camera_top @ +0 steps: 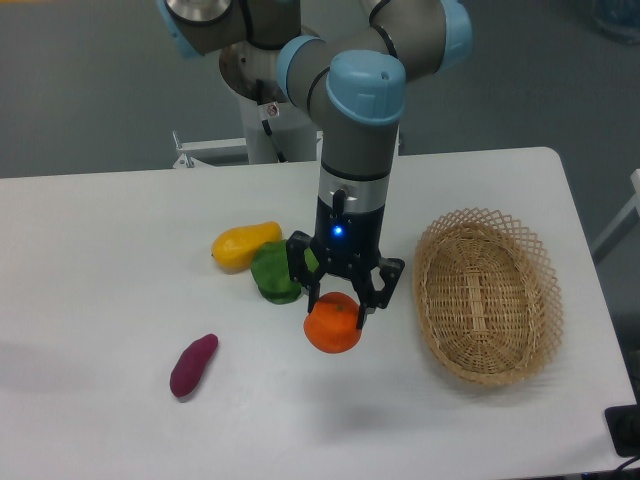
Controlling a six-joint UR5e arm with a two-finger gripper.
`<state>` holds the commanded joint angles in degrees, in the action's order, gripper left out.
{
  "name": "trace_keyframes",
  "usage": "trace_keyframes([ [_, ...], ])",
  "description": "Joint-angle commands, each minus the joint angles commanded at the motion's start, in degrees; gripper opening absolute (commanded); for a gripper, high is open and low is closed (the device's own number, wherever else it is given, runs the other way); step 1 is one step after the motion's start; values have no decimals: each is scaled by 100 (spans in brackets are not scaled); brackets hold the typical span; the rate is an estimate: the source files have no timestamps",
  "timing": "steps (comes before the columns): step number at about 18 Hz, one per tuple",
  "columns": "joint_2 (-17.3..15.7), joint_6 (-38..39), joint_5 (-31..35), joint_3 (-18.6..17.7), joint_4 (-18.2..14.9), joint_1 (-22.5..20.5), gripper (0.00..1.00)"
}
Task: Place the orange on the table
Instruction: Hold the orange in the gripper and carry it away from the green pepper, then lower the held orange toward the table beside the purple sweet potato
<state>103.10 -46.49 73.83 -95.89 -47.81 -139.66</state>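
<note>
The orange (332, 328) is a small round bright-orange fruit above the white table (100, 260), left of the basket. My gripper (337, 308) points down at a slant over it. Its two black fingers (312, 298) stand on either side of the orange's top and are closed on it. The orange is well above the tabletop. The gripper hides the top of the orange.
A green fruit (272, 272) and a yellow elongated fruit (245, 245) lie just left of the gripper. A purple sweet potato (193, 365) lies at the front left. An oval wicker basket (487, 295) stands to the right.
</note>
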Motion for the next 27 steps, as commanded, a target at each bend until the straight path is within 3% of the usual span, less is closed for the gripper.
trace_keyframes([
  [4, 9, -9, 114, -44, -17, 0, 62],
  [9, 184, 0, 895, -114, 0, 316, 62],
  [12, 246, -18, 1230, -351, 26, 501, 62],
  [15, 526, 0, 1353, -378, 175, 589, 62],
  [18, 878, 96, 1879, -360, 307, 878, 62],
  [21, 1115, 1138, 1978, -352, 658, 975, 62],
  [27, 1459, 2038, 2013, -212, 721, 1239, 62],
])
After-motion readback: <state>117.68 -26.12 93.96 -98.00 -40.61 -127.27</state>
